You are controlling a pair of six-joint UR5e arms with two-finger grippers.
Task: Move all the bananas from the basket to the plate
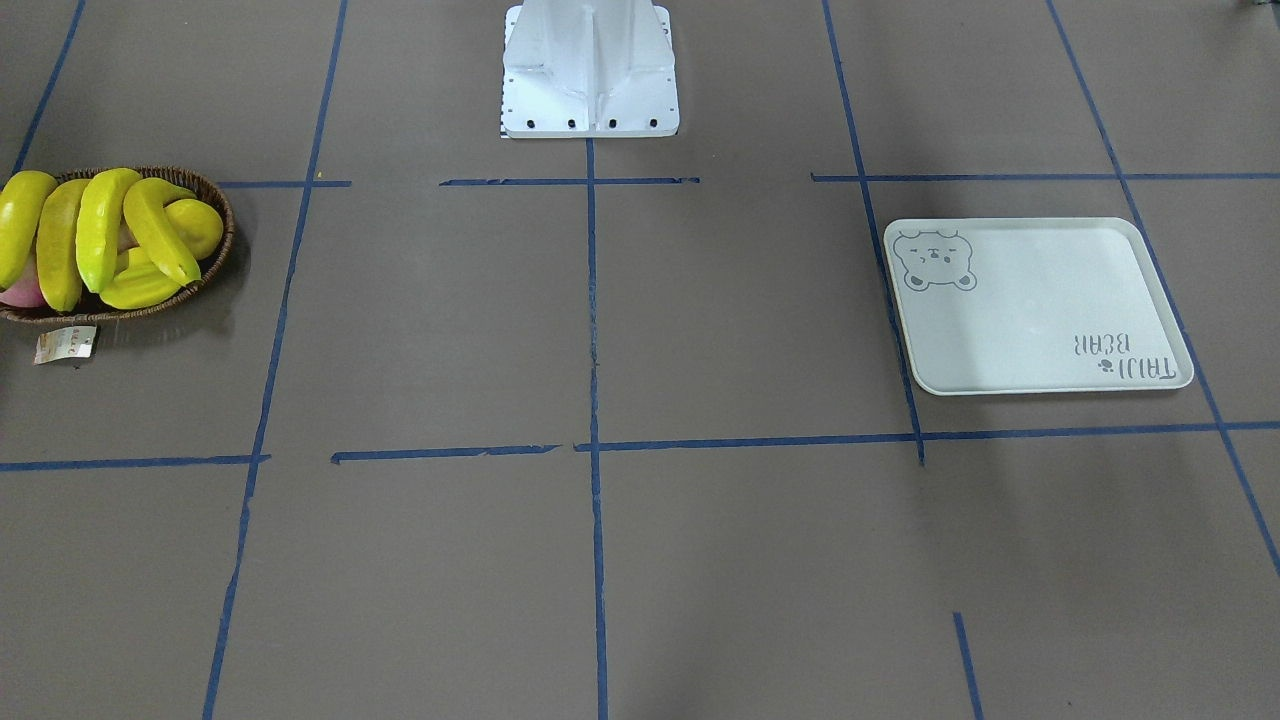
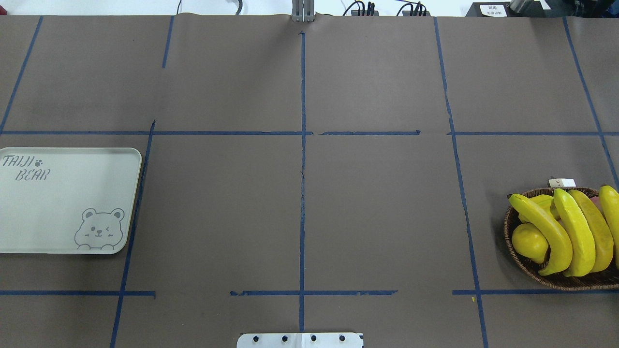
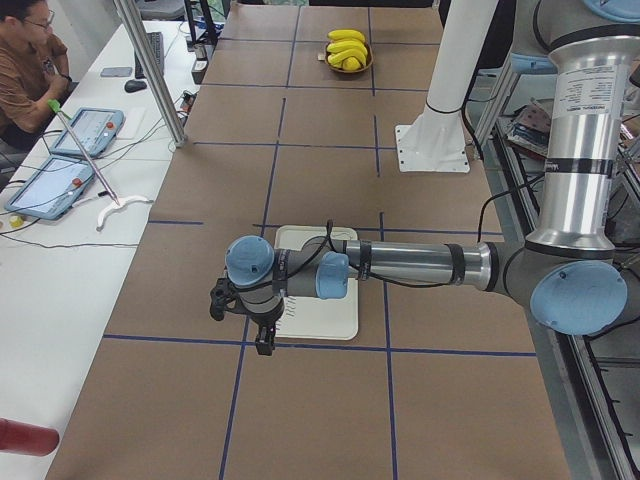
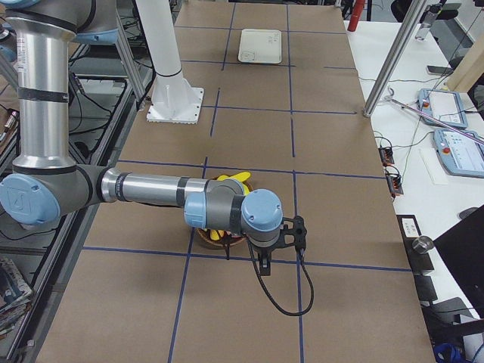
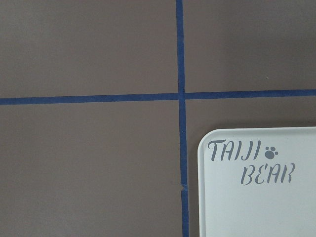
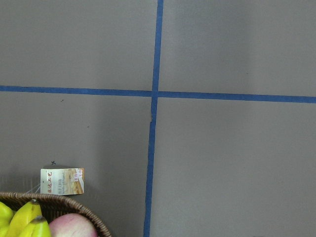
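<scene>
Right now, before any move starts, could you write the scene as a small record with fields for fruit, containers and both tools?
bananas: four, all lying in the basket
basket: on the robot's right side; also holds a lemon
plate: on the robot's left side, bare
left tool: near the plate's corner; open or shut cannot be told
right tool: near the basket; open or shut cannot be told
progress: nothing transferred yet

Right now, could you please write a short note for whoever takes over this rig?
Left gripper: hovers by the plate's lettered corner; open or shut, cannot tell.
Right gripper: hovers by the basket's tagged side; likewise cannot tell.
All four bananas lie in the basket; the plate holds nothing.
Done: nothing yet. Left: carry all four bananas across to the plate.
</scene>
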